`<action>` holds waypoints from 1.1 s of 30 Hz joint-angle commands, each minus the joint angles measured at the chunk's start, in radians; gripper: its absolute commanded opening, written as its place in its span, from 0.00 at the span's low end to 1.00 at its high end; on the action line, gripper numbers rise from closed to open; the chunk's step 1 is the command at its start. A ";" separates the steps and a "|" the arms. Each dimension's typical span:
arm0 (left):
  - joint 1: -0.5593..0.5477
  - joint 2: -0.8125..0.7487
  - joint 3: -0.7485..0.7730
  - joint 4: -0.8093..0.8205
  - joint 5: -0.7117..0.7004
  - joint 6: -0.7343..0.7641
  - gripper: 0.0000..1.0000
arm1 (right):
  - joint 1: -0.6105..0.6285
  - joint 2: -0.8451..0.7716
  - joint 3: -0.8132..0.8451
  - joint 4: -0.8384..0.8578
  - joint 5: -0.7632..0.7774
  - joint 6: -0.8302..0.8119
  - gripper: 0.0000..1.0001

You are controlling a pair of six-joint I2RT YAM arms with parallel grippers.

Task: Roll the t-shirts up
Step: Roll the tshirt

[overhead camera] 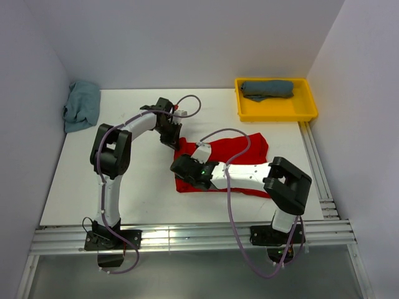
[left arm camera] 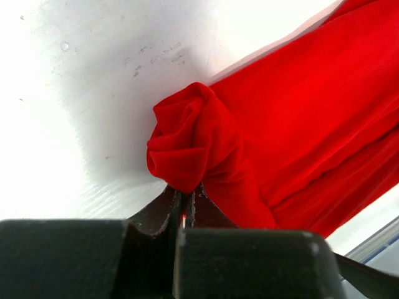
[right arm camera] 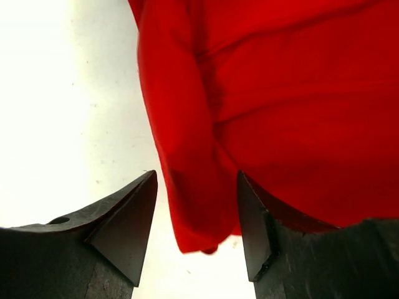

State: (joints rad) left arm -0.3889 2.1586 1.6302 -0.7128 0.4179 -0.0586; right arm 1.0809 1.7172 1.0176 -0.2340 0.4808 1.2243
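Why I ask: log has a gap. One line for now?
left gripper: shut on red shirt corner | right gripper: open astride shirt edge

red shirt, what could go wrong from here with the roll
1. The left jaws pinch only a small bunch of the red shirt; it may slip out.
2. The right jaws stand open around a folded edge, so that side is loose and the roll could go crooked.
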 commanded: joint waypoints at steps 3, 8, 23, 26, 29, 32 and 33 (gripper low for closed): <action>-0.021 -0.008 0.062 -0.071 -0.071 0.032 0.00 | 0.028 0.018 0.197 -0.330 0.249 -0.088 0.61; -0.031 0.009 0.091 -0.096 -0.076 0.032 0.00 | 0.040 0.085 0.323 -0.305 0.280 -0.216 0.56; -0.047 0.064 0.165 -0.154 -0.082 0.036 0.00 | 0.059 0.373 0.570 -0.424 0.321 -0.298 0.50; -0.047 0.069 0.171 -0.160 -0.082 0.037 0.00 | 0.068 0.386 0.558 -0.424 0.314 -0.286 0.50; -0.048 0.075 0.180 -0.169 -0.087 0.042 0.01 | 0.073 0.398 0.547 -0.438 0.288 -0.270 0.52; -0.047 0.079 0.191 -0.175 -0.087 0.042 0.02 | 0.082 0.407 0.539 -0.447 0.268 -0.263 0.56; -0.048 0.081 0.194 -0.177 -0.087 0.043 0.02 | 0.085 0.410 0.538 -0.450 0.268 -0.260 0.56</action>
State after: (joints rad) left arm -0.4274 2.2303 1.7844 -0.8680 0.3412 -0.0372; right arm 1.1473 2.1136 1.5440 -0.6441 0.7391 0.9443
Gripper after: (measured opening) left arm 0.029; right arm 0.556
